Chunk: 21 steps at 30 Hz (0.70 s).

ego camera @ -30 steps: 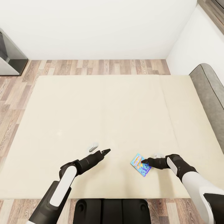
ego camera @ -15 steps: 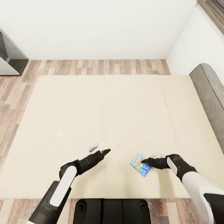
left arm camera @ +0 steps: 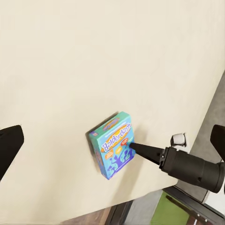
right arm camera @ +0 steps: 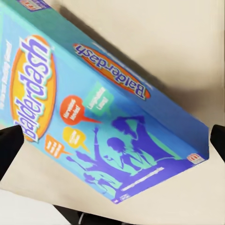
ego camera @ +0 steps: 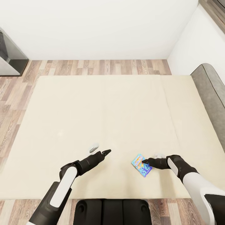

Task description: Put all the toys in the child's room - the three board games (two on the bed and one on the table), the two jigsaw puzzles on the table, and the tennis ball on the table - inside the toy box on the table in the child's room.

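A strip of wood floor (ego camera: 12, 90) ran past the bed's left edge, with a dark grey and white piece of furniture (ego camera: 9, 59) at the far left by the wall. The bed (ego camera: 103, 109) filled the middle of the head view, its beige mattress bare across the far half.

Near the bed's front edge, left of centre, the left gripper (ego camera: 100, 149) hovered over the mattress with its jaws spread apart and nothing between them. In the left wrist view its two dark fingertips (left arm camera: 9, 150) stood at opposite sides of the picture, wide apart.

To the right of centre, close to the front edge, the blue game (ego camera: 141, 165) lay flat on the mattress, lettered Balderdash (left arm camera: 114, 149). The right gripper (ego camera: 151, 159) reached in from the right, one dark fingertip (ego camera: 145, 162) at the box's right side. Its jaws stood open, and in the right wrist view the box (right arm camera: 103, 117) lay between the two fingertips (right arm camera: 8, 147), which did not press on it.

At the far right rose the grey headboard (ego camera: 211, 90).
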{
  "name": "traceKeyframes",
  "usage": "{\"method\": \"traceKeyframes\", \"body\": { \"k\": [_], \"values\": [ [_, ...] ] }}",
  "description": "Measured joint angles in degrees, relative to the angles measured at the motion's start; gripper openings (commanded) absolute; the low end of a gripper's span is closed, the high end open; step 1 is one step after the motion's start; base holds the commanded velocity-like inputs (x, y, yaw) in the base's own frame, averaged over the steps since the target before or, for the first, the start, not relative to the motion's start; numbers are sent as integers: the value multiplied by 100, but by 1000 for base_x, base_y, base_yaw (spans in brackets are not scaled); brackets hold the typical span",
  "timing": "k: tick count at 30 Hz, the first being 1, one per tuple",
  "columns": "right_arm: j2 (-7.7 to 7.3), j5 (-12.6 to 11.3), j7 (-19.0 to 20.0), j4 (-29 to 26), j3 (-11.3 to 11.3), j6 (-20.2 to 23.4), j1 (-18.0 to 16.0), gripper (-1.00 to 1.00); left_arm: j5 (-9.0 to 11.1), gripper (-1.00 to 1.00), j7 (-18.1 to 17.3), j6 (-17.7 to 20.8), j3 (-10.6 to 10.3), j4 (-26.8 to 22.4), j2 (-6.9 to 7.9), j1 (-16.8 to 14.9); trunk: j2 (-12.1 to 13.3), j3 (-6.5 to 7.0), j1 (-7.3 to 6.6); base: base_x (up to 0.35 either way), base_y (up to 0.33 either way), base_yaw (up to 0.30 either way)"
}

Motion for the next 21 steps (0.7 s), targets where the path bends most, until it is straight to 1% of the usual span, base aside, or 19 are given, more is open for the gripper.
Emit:
{"method": "traceKeyframes", "body": {
  "k": [13,21],
  "values": [
    [-2,9,1,1,1,-65,0,100,0,100,2,0,1,-1,1,0,0,0,-2,-92,203,0],
    [-2,1,1,0,0,-67,0,100,1,100,3,0,0,1,2,2,0,0,-1,-36,79,0]
  ]
}}
